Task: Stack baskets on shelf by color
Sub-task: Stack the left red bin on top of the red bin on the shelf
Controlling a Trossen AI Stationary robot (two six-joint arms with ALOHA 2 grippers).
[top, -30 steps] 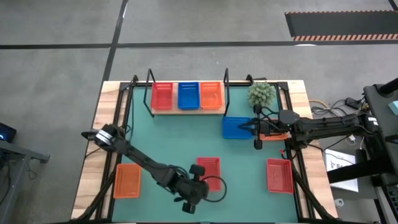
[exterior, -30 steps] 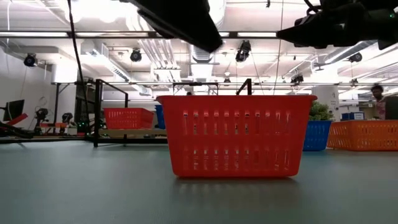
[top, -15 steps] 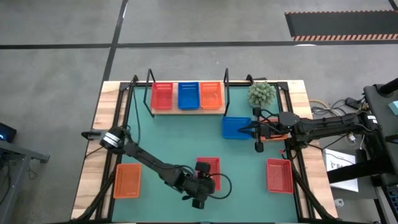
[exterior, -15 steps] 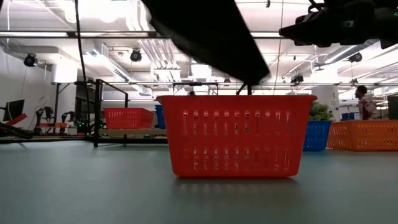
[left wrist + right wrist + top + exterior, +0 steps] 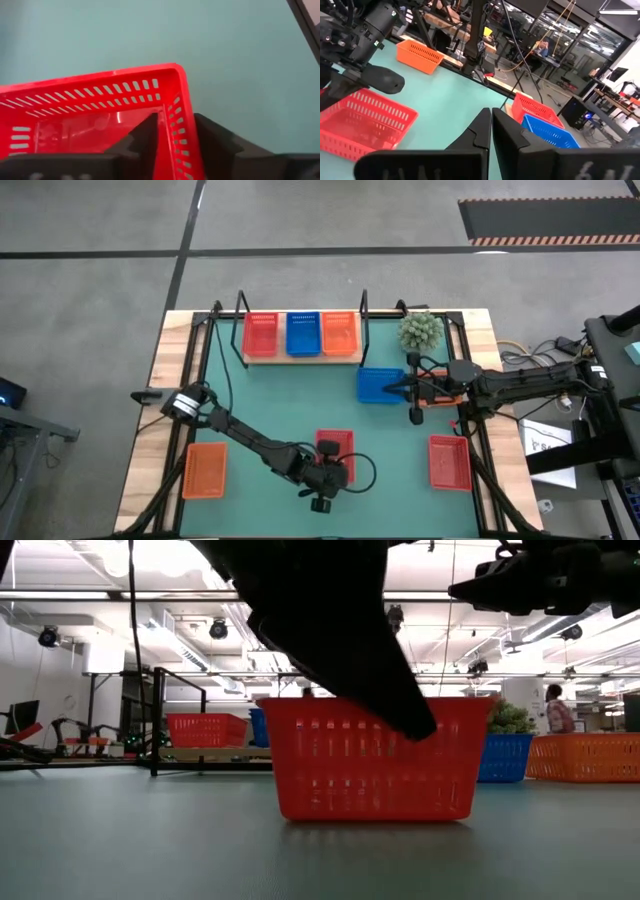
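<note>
A red basket point(image 5: 335, 448) stands on its base on the green table top, near the front. My left gripper point(image 5: 332, 471) reaches down over its near end and is closing on it; the wrist view shows the gripper point(image 5: 176, 120) astride one wall. My right gripper point(image 5: 406, 387) hangs shut and level at the table's right, between a blue basket point(image 5: 378, 385) and an orange basket point(image 5: 441, 397), holding nothing. The shelf point(image 5: 302, 357) at the back carries a red basket point(image 5: 262, 333), a blue basket point(image 5: 302, 333) and an orange basket point(image 5: 339, 333) side by side. My left gripper has the red basket's near short wall point(image 5: 179, 127) between its fingers, close to the near right corner. One finger point(image 5: 147, 137) is inside the basket and the other point(image 5: 212, 137) outside. The fingers slant down from the table's left and lie along the wall. The basket rests on the table.
Another orange basket point(image 5: 205, 470) lies at the near left and another red basket point(image 5: 449, 462) at the near right. A potted plant point(image 5: 420, 330) stands at the far right, beside the shelf's black end frame point(image 5: 363, 315). Bare green top point(image 5: 290, 405) lies between the shelf and the basket being gripped.
My left gripper has gone toward the table's right edge and down, from beside the red basket's near left corner onto its near wall. In the low view it has sunk from above the rim to in front of the wall.
</note>
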